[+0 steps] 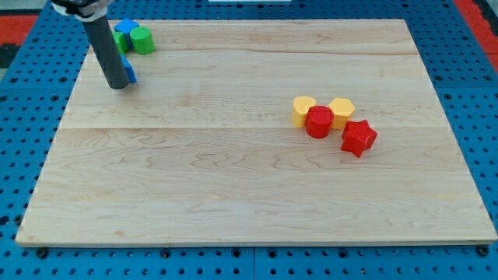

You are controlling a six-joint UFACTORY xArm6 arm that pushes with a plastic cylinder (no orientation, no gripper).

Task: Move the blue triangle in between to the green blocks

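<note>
My tip (118,85) rests on the wooden board (233,179) near its top left corner. A blue block (130,72) touches the rod's right side, mostly hidden behind it, so its shape is unclear. Just above, a green cylinder (142,40) stands beside a second green block (120,43), which the rod partly covers. Another blue block (124,29) sits at the top of those two green blocks, touching them. The hidden blue block lies just below the green pair, touching the partly covered one.
On the view's right a cluster stands together: two yellow blocks (303,110) (341,110), a red cylinder (318,123) in front of them, and a red star (359,138) at the lower right. A blue pegboard (31,85) surrounds the board.
</note>
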